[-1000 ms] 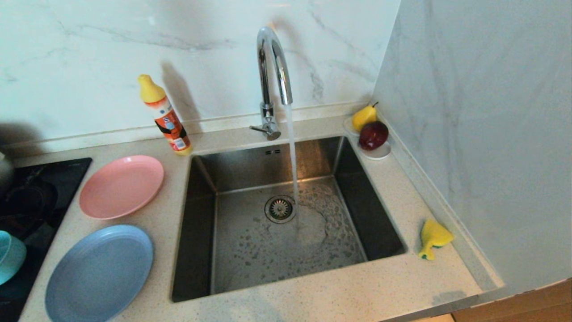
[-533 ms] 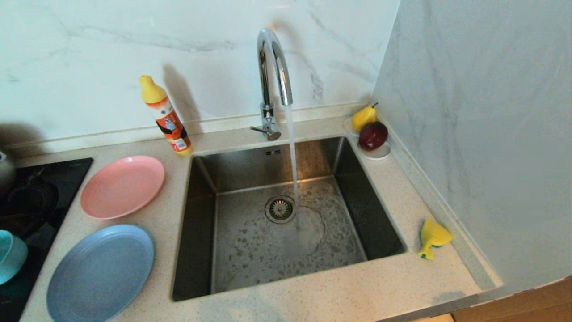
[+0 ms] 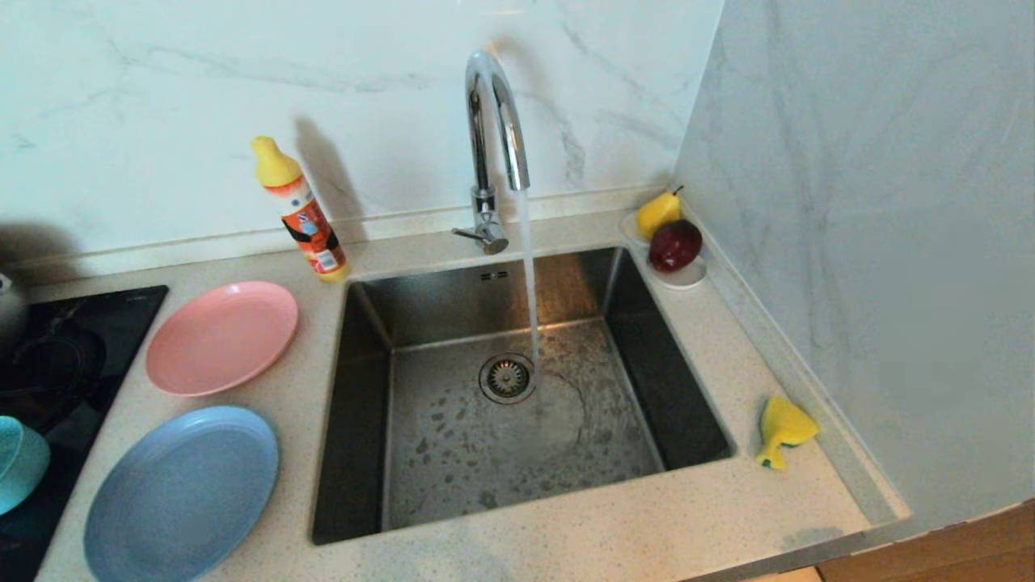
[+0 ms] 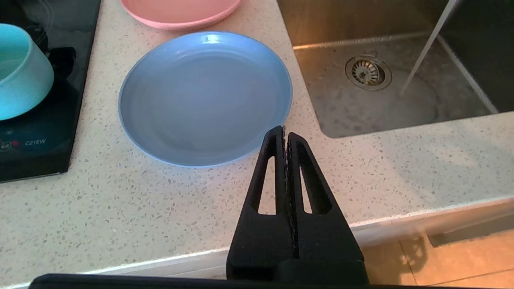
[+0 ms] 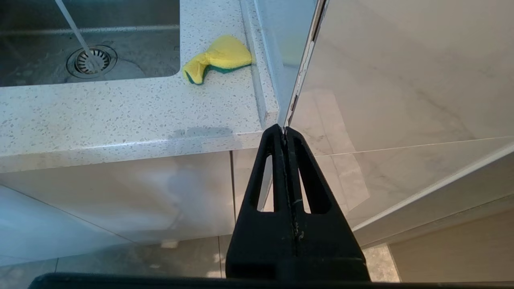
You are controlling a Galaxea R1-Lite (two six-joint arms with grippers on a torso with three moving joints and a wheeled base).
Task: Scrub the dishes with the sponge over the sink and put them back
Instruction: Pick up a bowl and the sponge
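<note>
— So, any writing you can read?

— Only "C21EW", printed on the black cooktop (image 4: pixel 36 140) by the teal bowl (image 4: pixel 22 76). The orange bottle (image 3: pixel 303 218) with the yellow cap has a label, but its print is too small to make out.

— And the count?

— Two plates: a pink plate (image 3: pixel 221 337) and, nearer, a light-blue plate (image 3: pixel 182 493), both flat on the desk (image 3: pixel 566 533) left of the sink (image 3: pixel 501 404), close together but apart. One bowl, sitting on the cooktop at the far left. One sponge (image 3: pixel 781 431), yellow with a green layer, crumpled on the desk right of the sink, near the wall. Two white saucers (image 3: pixel 683 279) in the back right corner, one carrying a yellow pear (image 3: pixel 659 212) and one a dark red apple (image 3: pixel 676 244).

— The surface and room?

— Pale speckled stone desk, white marble-look wall behind and on the right. The steel sink has a round strainer drain (image 3: pixel 507 377); the curved chrome tap (image 3: pixel 493 145) is running, its stream landing just beside the drain.

— The arms?

— Neither shows from the head. The left pincer (image 4: pixel 284 130) has its fingers pressed together, empty, hanging by the desk's front edge near the blue plate. The right pincer (image 5: pixel 284 129) is likewise closed on nothing, below the desk's right corner, well short of the sponge.
</note>
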